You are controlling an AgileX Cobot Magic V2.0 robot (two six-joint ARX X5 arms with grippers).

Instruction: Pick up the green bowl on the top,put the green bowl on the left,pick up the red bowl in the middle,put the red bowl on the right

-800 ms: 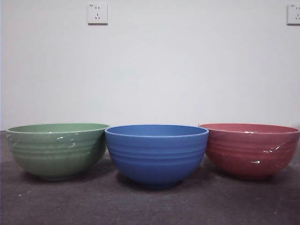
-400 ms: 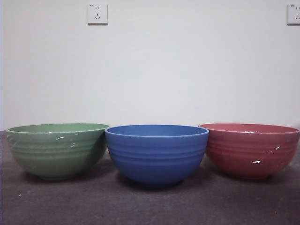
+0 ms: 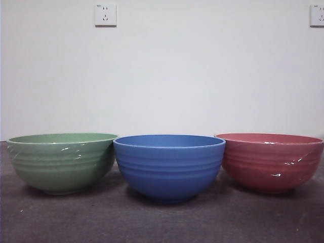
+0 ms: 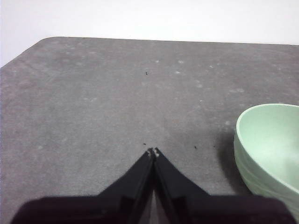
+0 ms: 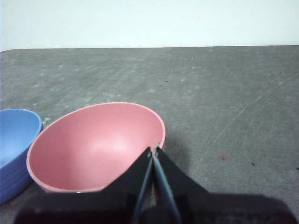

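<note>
Glossy bowls are standing in a row on the grey surface [image 3: 162,223]: green bowl [image 3: 62,162] left, blue bowl [image 3: 169,167] between, red bowl [image 3: 271,161] right, rims nearly touching. My left tool [image 4: 153,152] and right tool [image 5: 156,149] are both pinched narrow, holding nothing. Bumping the red rim could shift it.

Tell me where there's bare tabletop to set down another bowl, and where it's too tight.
Crowded: the green bowl, blue bowl and red bowl stand in one row, rims nearly touching, with no gap for a hand between them. Free: the strip of table in front of the row, the wide bare stretch beside the green bowl in the left wrist view, and the bare grey surface beyond the red bowl in the right wrist view.
</note>
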